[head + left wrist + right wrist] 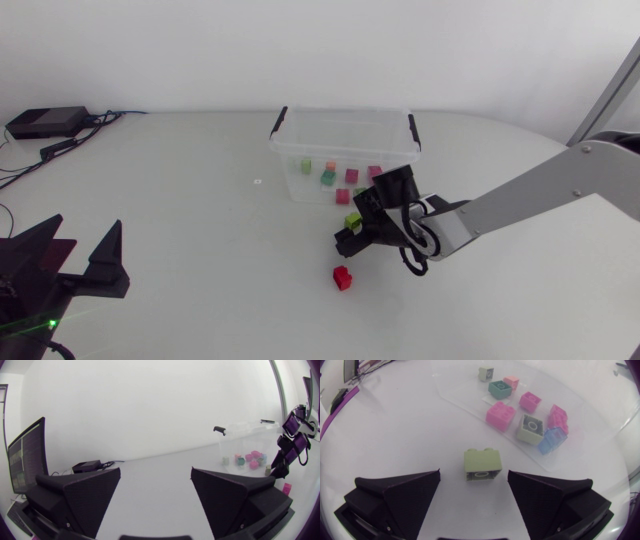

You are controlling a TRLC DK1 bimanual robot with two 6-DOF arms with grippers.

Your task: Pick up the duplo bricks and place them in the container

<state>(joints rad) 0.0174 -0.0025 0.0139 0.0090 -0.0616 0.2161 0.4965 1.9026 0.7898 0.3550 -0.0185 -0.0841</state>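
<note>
Brick (482, 465), studded pale green, lies between spread wedge fingers (405, 497).

the right arm (540, 185) is a long silver-grey tube with a black joint (392, 188) near its end. a black cable (415, 248) loops by the joint. the right gripper (474, 474) is dull black, with two wide wedge fingers (400, 497). the left gripper (155, 472) looks the same: dull black, two fat wedges. a small green light (48, 322) glows on the black part behind it.

The container wall (290, 165) stands just beyond green brick (482, 462).
</note>
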